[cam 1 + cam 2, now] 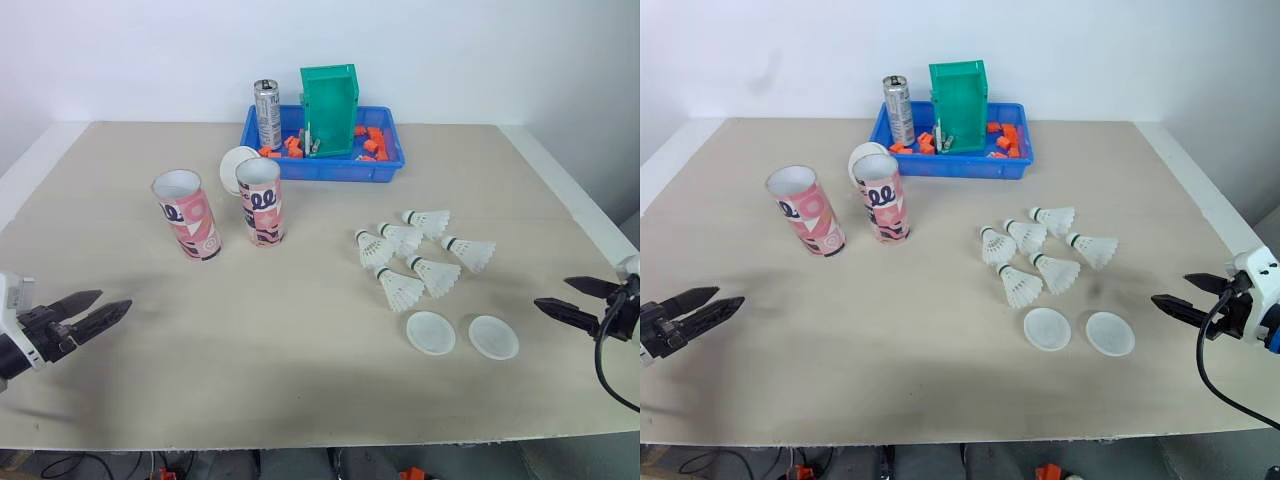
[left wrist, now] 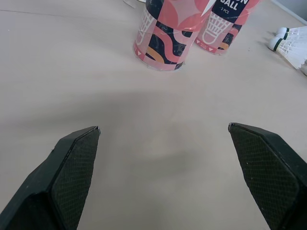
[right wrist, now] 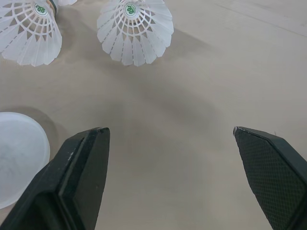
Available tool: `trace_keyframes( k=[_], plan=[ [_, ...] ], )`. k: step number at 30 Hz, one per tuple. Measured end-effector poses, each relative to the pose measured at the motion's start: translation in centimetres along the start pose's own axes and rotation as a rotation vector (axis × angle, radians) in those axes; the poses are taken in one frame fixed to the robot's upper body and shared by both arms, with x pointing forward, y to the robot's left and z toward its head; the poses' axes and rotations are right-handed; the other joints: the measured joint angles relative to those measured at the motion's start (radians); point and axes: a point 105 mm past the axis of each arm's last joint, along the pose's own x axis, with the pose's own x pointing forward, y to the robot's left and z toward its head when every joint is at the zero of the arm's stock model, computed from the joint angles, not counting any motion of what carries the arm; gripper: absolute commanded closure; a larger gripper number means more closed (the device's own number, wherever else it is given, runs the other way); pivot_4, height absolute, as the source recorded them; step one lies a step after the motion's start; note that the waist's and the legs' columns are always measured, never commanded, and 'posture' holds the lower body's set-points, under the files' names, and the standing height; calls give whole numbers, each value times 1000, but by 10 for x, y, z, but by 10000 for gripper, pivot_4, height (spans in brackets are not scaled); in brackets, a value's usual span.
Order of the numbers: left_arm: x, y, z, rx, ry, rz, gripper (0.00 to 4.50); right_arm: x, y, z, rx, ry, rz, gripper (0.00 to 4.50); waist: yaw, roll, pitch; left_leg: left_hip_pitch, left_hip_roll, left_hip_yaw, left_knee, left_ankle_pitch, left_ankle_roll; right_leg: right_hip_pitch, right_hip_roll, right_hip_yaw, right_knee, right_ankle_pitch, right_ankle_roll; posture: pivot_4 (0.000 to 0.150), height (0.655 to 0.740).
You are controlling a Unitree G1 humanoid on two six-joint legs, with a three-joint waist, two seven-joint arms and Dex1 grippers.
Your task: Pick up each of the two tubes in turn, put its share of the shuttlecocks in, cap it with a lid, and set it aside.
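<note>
**Getting set for tube number one, nothing grabbed yet**

Hovering low at the near edge of the table, the left gripper is hanging with its fingers spread wide and nothing between them. The right gripper is doing the same over on the other side, also spread and empty.

Just ahead of the right gripper, two white lids are lying flat side by side. Past them, six shuttlecocks are lying in a loose cluster, corks mostly pointing left.

Further back on the left, the two tubes are standing open end up, near each other but not touching. Both are looking empty from here. A third white disc, probably another lid, is sitting just behind the right-hand tube. At the far end a blue tray is holding a green bin, a can and some orange bits.

So I'm reading this as the very first step. The left arm is sitting closest to the tubes, so it's probably reaching forward for the nearer one. It needs a firm sideways grip without knocking the neighbour over. Three shuttlecocks per tube seems like the fair split.
</note>
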Motion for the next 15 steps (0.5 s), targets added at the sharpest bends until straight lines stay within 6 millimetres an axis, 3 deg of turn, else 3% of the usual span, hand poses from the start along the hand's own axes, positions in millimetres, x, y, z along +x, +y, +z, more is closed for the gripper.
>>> trace_keyframes(
  k=[10, 15],
  plan=[
    [1, -1, 2, 12, -22, -3, 0, 3, 2, 9, -19, -18, 3, 688, 0, 0, 0, 0, 0, 0, 0, 0, 0, 0, 0, 0, 0, 0, 0, 1500, 7362],
    [6, 12, 12, 122, -165, 49, 0, 14, 14, 27, -41, -88, 43, 688, 2, 1, 0, 0, 0, 0, 0, 0, 0, 1, 1, 0, 0, 1, 0, 1500, 7362]
  ],
)
